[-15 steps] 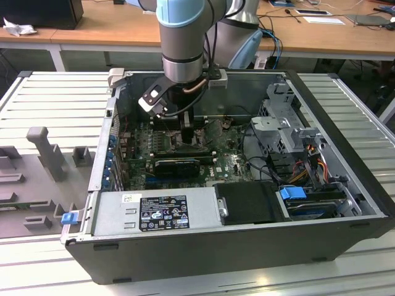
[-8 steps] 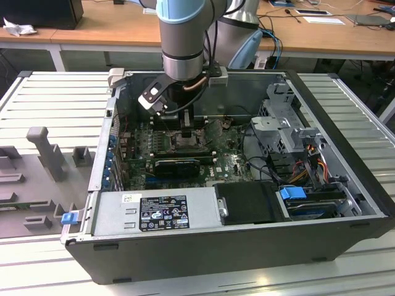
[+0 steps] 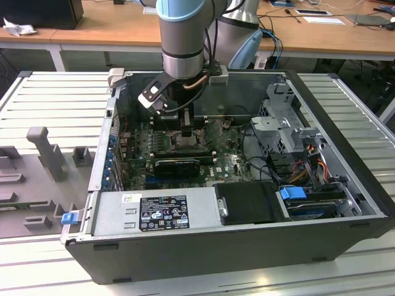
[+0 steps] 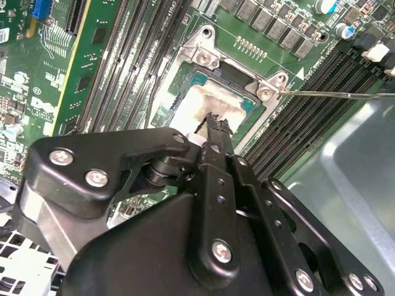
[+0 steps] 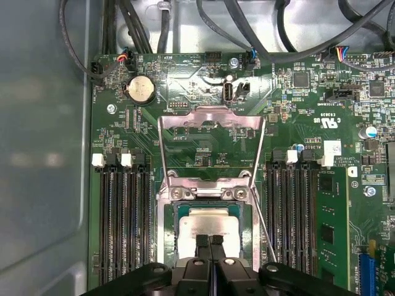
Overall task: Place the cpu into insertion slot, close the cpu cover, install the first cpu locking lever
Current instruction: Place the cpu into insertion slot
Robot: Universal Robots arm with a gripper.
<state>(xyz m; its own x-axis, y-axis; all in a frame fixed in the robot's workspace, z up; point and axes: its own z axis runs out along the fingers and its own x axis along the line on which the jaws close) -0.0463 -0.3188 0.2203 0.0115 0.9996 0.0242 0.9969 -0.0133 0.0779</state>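
The cpu (image 5: pixel 207 221) lies flat in the insertion slot (image 5: pixel 164 216), its pale face showing in both wrist views (image 4: pixel 203 102). My gripper (image 5: pixel 208 238) hangs just over the cpu's near edge with its two fingertips (image 4: pixel 217 126) pressed together and nothing between them. The cpu cover (image 5: pixel 210 117), a silver frame with a window, stands swung open on the far side of the slot. A thin wire locking lever (image 5: pixel 262 225) angles up beside the slot, unlatched (image 4: pixel 345 94). In the exterior view the arm reaches down into the open computer case, with the gripper (image 3: pixel 185 126) over the green board.
Black memory slots (image 5: pixel 123 222) flank the socket on both sides. Cables (image 5: pixel 142 24) run along the case wall beyond the board. In the exterior view a power supply (image 3: pixel 157 211) and drive cage (image 3: pixel 287 123) fill the case's near and right sides.
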